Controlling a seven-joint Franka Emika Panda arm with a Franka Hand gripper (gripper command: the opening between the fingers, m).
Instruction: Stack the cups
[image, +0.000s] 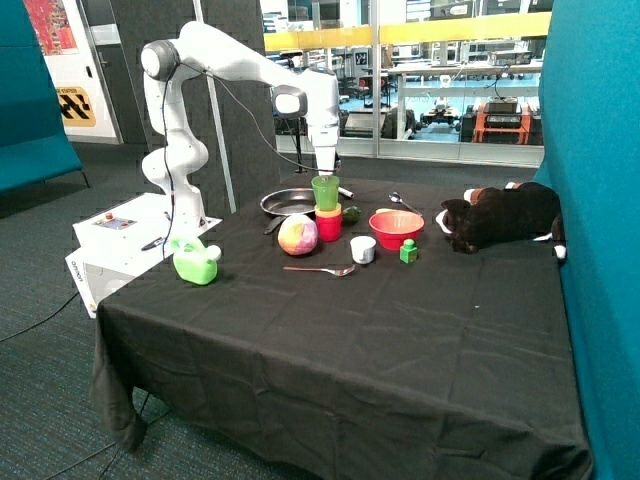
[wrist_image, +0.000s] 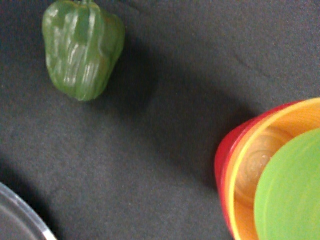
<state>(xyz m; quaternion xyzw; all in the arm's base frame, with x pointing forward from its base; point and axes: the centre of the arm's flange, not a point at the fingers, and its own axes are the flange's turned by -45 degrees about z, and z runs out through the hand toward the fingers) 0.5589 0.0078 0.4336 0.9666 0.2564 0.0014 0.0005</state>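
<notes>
The red cup (image: 328, 227) stands on the black table by the pan, with the yellow cup (image: 328, 210) nested in it. My gripper (image: 325, 174) is shut on the rim of the green cup (image: 325, 192) and holds it upright just over the yellow cup's mouth, its whole height still showing. In the wrist view the green cup (wrist_image: 290, 190) hangs partly over the yellow cup (wrist_image: 255, 160), whose bottom shows inside the red cup (wrist_image: 222, 160). My fingers are out of view there.
A green pepper (wrist_image: 82, 50) lies next to the stack, also in the outside view (image: 351, 213). A grey pan (image: 288, 202), a pink-yellow ball (image: 297, 235), a white cup (image: 363, 249), a red bowl (image: 396, 228), a spoon (image: 320, 269), a green block (image: 408, 251) and a plush animal (image: 505, 215) surround it.
</notes>
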